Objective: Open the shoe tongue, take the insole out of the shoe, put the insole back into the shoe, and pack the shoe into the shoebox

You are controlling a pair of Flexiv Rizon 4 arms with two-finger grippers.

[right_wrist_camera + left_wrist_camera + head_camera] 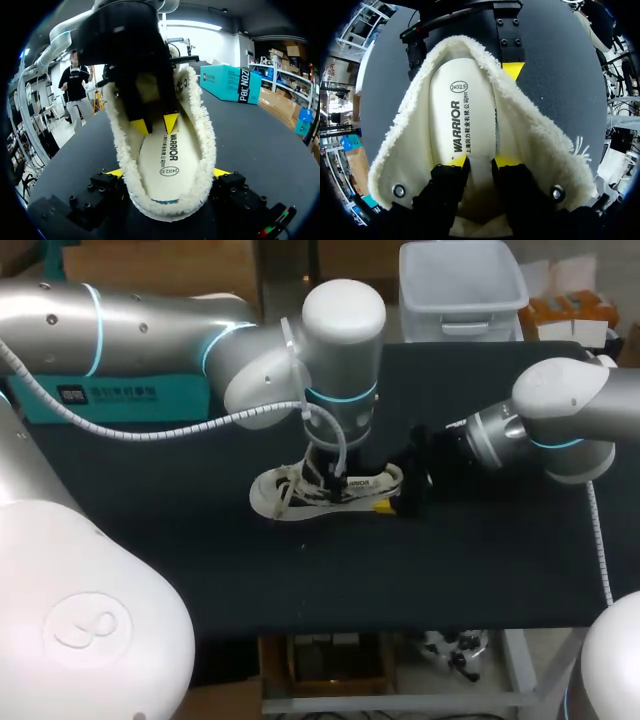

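Although the black table [200, 570] fills most of the head view, everything in use sits near its middle. The white shoe [285, 492] stands on its sole there, toe to the left and heel to the right, with its fleece-lined opening spread wide. The left gripper [480, 161] comes down from above into that opening. Its yellow tips are set close together over the insole [470, 115], with a gap between them, not yet pinching it. The right gripper [167, 172] is at the heel, its fingers spread wide and pressed against the heel's two outer sides, so it has the shoe clamped. A teal shoebox [230, 82] stands at the table's far left, well apart from the shoe.

In the head view the left arm's wrist covers the shoe's middle, and the arm also hides much of the shoebox, so I cannot tell whether its lid is on. The insole's front end runs into shadow beyond the left fingers. The right gripper's dark body is hard to tell from the dark table.
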